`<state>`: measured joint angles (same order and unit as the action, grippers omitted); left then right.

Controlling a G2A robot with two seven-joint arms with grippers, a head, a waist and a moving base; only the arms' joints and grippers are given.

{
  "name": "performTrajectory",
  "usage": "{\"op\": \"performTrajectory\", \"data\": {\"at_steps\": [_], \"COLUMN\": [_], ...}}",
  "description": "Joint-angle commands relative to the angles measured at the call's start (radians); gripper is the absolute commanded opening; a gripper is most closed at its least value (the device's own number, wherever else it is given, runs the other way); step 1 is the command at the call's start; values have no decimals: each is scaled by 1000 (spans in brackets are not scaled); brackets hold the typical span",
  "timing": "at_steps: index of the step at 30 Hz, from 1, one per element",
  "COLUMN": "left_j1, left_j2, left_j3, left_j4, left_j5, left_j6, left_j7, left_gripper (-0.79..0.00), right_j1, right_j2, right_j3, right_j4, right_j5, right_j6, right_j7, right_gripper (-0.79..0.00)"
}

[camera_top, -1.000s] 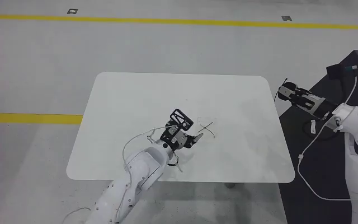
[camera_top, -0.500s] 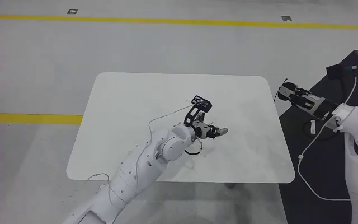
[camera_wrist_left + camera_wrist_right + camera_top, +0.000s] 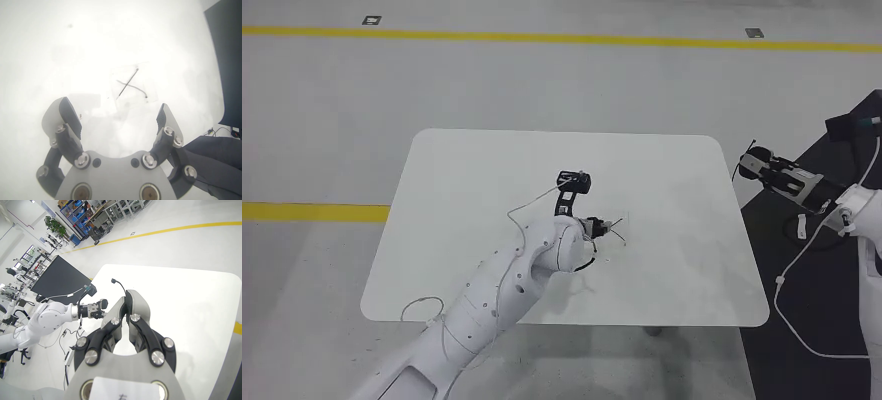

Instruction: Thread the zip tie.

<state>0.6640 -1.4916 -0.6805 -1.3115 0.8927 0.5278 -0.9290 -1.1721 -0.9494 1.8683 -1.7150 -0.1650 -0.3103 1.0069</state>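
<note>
Two thin zip ties (image 3: 130, 84) lie crossed in an X on the white table (image 3: 492, 180), one dark and straight, one grey and curved. A faint clear sheet seems to lie around them. My left gripper (image 3: 113, 102) hangs open just short of the X with nothing between its fingers. From above it (image 3: 599, 228) sits beside the crossed ties (image 3: 614, 231) near the table's middle. My right gripper (image 3: 126, 294) is shut on a black zip tie (image 3: 119, 284) whose head end curves out past the fingertips. That gripper (image 3: 754, 158) stays off the table's right edge.
A black-topped surface (image 3: 857, 125) and loose cables (image 3: 792, 300) are to the right of the table. The right wrist view shows another white arm (image 3: 56, 313) with a gripper beside a black table (image 3: 56, 275). Yellow floor lines (image 3: 542, 38) run beyond the table.
My left arm swung out to the right over the crossed ties half a second ago, then drew back, so its open gripper now stops beside them. The right arm has kept still.
</note>
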Motion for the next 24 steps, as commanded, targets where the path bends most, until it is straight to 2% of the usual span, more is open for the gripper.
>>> {"op": "performTrajectory", "data": {"at_steps": [1,8,15,18,19,21,24], "left_j1": [-16,-84,-151,-171,-178,-184,-193], "left_j2": [-13,-66,-118,-140,-146,-161,-181], "left_j3": [17,69,87,92,95,104,116], "left_j4": [28,133,278,351,376,413,462], "left_j5": [-9,-57,-85,-113,-119,-136,-149], "left_j6": [17,16,6,2,-3,-23,-40], "left_j7": [-27,-62,28,28,29,25,37], "left_gripper": [0,0,0,-105,-123,-105,-200], "right_j1": [0,0,0,0,0,0,0], "right_j2": [0,0,0,0,0,0,0], "right_j3": [0,0,0,0,0,0,0], "right_j4": [0,0,0,0,0,0,0], "right_j5": [0,0,0,0,0,0,0], "right_j6": [0,0,0,0,0,0,0], "right_j7": [0,0,0,0,0,0,0], "right_gripper": [-785,-785,-785,-785,-785,-785,-785]}}
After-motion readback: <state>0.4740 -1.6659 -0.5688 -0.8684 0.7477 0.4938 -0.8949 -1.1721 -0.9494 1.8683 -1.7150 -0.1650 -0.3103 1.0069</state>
